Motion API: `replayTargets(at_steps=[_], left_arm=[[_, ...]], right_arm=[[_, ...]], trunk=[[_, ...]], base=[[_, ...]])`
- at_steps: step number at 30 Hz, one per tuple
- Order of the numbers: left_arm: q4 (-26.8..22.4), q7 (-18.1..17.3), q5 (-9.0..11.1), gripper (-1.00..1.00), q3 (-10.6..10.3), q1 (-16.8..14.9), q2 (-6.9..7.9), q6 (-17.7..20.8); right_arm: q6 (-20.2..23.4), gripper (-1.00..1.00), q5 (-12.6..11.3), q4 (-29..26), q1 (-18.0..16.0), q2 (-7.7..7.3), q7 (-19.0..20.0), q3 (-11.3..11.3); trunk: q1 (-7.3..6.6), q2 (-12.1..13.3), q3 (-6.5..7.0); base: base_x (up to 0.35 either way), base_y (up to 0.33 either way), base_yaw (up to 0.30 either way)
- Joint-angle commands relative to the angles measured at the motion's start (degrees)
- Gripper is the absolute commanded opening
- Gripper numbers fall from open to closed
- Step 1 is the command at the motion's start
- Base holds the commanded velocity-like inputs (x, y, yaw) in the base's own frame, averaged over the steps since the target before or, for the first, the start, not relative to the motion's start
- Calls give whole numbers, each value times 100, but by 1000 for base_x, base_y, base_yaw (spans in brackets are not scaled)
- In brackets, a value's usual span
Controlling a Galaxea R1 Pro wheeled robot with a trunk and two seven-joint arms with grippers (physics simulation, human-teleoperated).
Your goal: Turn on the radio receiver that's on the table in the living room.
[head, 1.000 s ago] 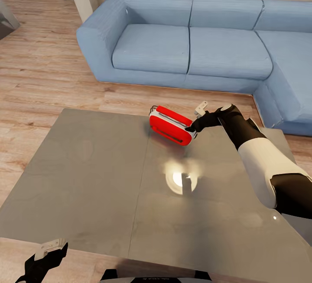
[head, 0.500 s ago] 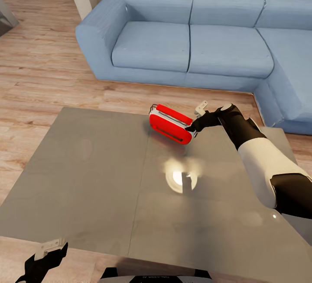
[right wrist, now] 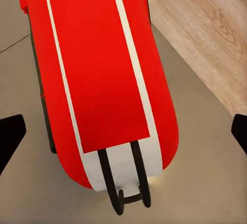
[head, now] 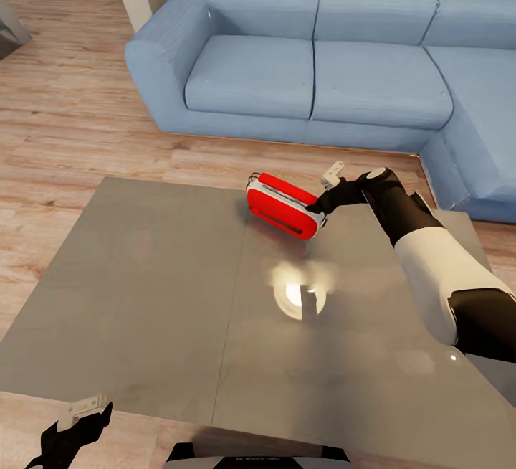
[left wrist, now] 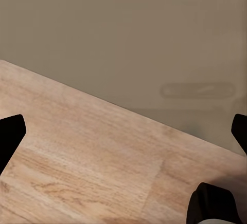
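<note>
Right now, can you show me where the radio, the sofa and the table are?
radio (head: 281,214): head view, on its red side face.
sofa (head: 251,74): head view, on the left seat cushion.
table (head: 143,290): head view, on the bare grey top.

Right arm stretches forward, its claw spread wide at the table's far edge. Left claw hangs low off the near edge, fingers apart.

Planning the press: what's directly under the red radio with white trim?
The red radio with white trim sits tilted on the glossy grey table near its far edge. The contact patch underneath and its dial face are hidden.
</note>
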Motion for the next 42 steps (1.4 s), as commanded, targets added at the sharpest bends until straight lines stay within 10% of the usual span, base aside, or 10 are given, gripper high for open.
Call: replayTargets(at_steps=[1, 42], left_arm=[[0, -2, 0, 100, 0, -1, 0, 0], [0, -4, 0, 100, 0, -2, 0, 0]], right_arm=[[-2, 100, -1, 1, 0, 0, -19, 3], [-178, 100, -5, 301, 0, 0, -69, 9]], trunk=[[0, 0, 0], [0, 0, -44]], base=[[0, 0, 0], [0, 0, 0]])
